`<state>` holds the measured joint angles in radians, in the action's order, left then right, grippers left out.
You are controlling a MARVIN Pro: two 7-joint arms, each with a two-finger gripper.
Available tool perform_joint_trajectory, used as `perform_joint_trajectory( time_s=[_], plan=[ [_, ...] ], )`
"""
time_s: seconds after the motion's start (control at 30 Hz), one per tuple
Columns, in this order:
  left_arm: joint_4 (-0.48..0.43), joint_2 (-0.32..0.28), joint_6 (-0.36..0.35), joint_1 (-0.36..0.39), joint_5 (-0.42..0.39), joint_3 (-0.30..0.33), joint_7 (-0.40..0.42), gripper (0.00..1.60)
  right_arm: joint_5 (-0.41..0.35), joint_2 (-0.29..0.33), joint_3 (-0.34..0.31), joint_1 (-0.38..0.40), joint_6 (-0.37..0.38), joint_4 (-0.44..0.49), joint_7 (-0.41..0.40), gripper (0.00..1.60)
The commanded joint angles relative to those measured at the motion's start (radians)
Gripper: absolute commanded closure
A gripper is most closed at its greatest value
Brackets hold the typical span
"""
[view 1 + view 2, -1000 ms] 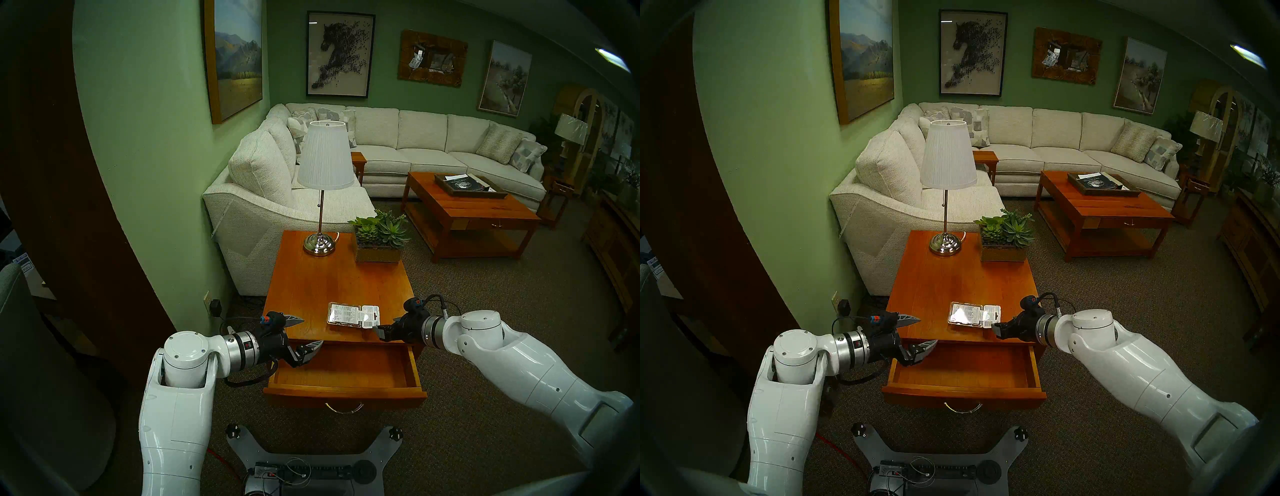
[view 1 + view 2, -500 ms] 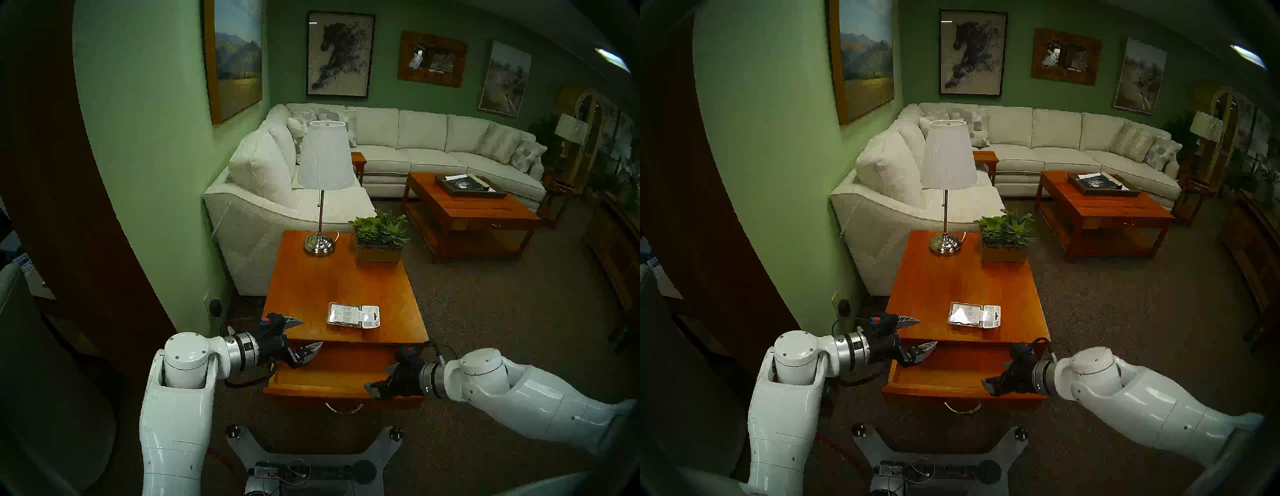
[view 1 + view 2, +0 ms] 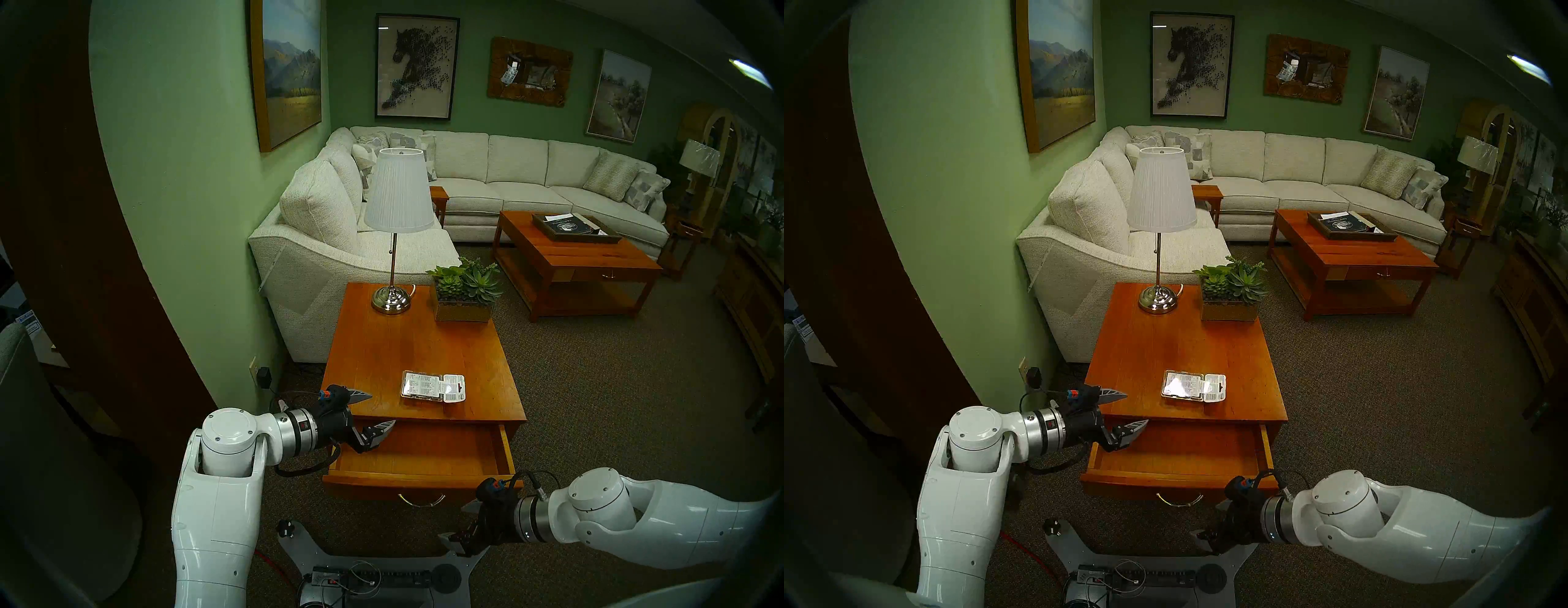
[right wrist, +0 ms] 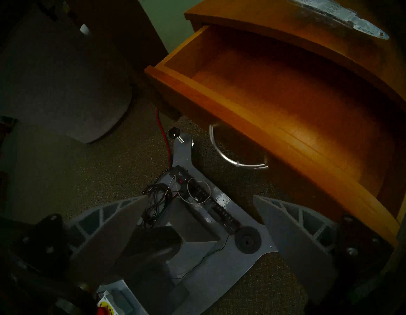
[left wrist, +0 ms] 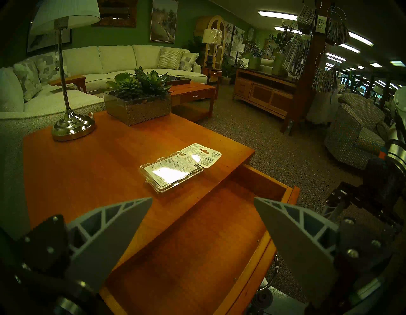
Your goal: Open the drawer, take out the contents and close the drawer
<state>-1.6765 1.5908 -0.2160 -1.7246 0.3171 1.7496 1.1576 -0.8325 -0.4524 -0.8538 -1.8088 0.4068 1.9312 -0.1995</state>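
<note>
Right wrist view: the right hand (image 4: 198,222) is seen spread and empty, below and in front of the drawer (image 4: 259,123).
Handle (image 4: 238,151): a push on the wood beside it is judged best, square and slow.
Left hand (image 3: 369,407): released, nothing held, at the drawer's left corner; it should be kept clear.
Package (image 3: 432,385): laid flat on the counter (image 3: 382,352), out of the drawer.

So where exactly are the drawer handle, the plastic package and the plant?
drawer handle (image 3: 421,501): head left view, on the middle of the curved silver bail.
plastic package (image 3: 426,385): head left view, on the clear blister over the white card.
plant (image 3: 466,282): head left view, on the green succulent leaves.
</note>
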Motion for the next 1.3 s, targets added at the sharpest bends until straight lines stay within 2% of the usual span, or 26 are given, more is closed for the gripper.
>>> perform_joint_trajectory(
  time_s=[0.0, 0.03, 0.07, 0.1, 0.13, 0.2, 0.23, 0.3, 0.33, 0.47, 0.5, 0.53, 0.63, 0.73, 0.9, 1.03, 1.27],
  plan=[
    [-0.023, 0.004, 0.004, 0.024, -0.007, -0.002, 0.000, 0.00, 0.003, 0.103, -0.004, -0.074, -0.038, 0.108, 0.030, 0.00],
    [-0.023, 0.005, 0.004, 0.024, -0.007, -0.002, 0.000, 0.00, 0.005, 0.113, -0.005, -0.083, -0.044, 0.116, 0.039, 0.00],
    [-0.025, 0.006, 0.005, 0.026, -0.007, -0.002, 0.001, 0.00, 0.005, 0.145, -0.015, -0.115, -0.064, 0.153, 0.074, 0.60],
    [-0.025, 0.006, 0.005, 0.026, -0.007, -0.002, 0.001, 0.00, 0.005, 0.145, -0.015, -0.115, -0.064, 0.153, 0.074, 0.60],
    [-0.026, 0.006, 0.005, 0.026, -0.007, -0.002, 0.001, 0.00, 0.004, 0.173, -0.018, -0.128, -0.074, 0.178, 0.095, 0.85],
    [-0.028, 0.007, 0.005, 0.027, -0.008, -0.001, 0.002, 0.00, 0.003, 0.175, -0.031, -0.147, -0.091, 0.182, 0.129, 1.12],
    [-0.029, 0.008, 0.005, 0.027, -0.008, -0.001, 0.003, 0.00, -0.003, 0.202, -0.035, -0.159, -0.108, 0.195, 0.154, 1.20],
    [-0.031, 0.008, 0.005, 0.028, -0.009, -0.001, 0.004, 0.00, -0.011, 0.217, -0.048, -0.178, -0.139, 0.202, 0.196, 1.53],
    [-0.032, 0.009, 0.005, 0.028, -0.009, 0.000, 0.004, 0.00, -0.017, 0.236, -0.052, -0.191, -0.162, 0.210, 0.223, 1.60],
    [-0.037, 0.011, 0.003, 0.027, -0.010, 0.001, 0.007, 0.00, -0.047, 0.240, -0.079, -0.228, -0.242, 0.198, 0.305, 1.60],
    [-0.038, 0.011, 0.002, 0.027, -0.010, 0.002, 0.007, 0.00, -0.054, 0.227, -0.093, -0.231, -0.235, 0.186, 0.300, 1.60],
    [-0.040, 0.012, 0.001, 0.026, -0.010, 0.003, 0.008, 0.00, -0.067, 0.208, -0.102, -0.244, -0.278, 0.170, 0.350, 1.60],
    [-0.042, 0.013, -0.001, 0.026, -0.010, 0.003, 0.010, 0.00, -0.077, 0.179, -0.103, -0.241, -0.307, 0.147, 0.384, 1.60],
    [-0.043, 0.014, -0.002, 0.026, -0.009, 0.004, 0.011, 0.00, -0.075, 0.117, -0.091, -0.206, -0.279, 0.115, 0.420, 1.60],
    [-0.044, 0.016, -0.002, 0.026, -0.008, 0.006, 0.013, 0.00, -0.074, 0.042, -0.082, -0.141, -0.218, 0.055, 0.380, 1.60],
    [-0.044, 0.017, -0.002, 0.026, -0.007, 0.007, 0.014, 0.00, -0.070, 0.048, -0.082, -0.133, -0.204, 0.059, 0.380, 1.60],
    [-0.045, 0.019, -0.003, 0.026, -0.005, 0.008, 0.016, 0.00, -0.086, 0.121, -0.097, -0.184, -0.227, 0.116, 0.395, 1.60]
  ],
)
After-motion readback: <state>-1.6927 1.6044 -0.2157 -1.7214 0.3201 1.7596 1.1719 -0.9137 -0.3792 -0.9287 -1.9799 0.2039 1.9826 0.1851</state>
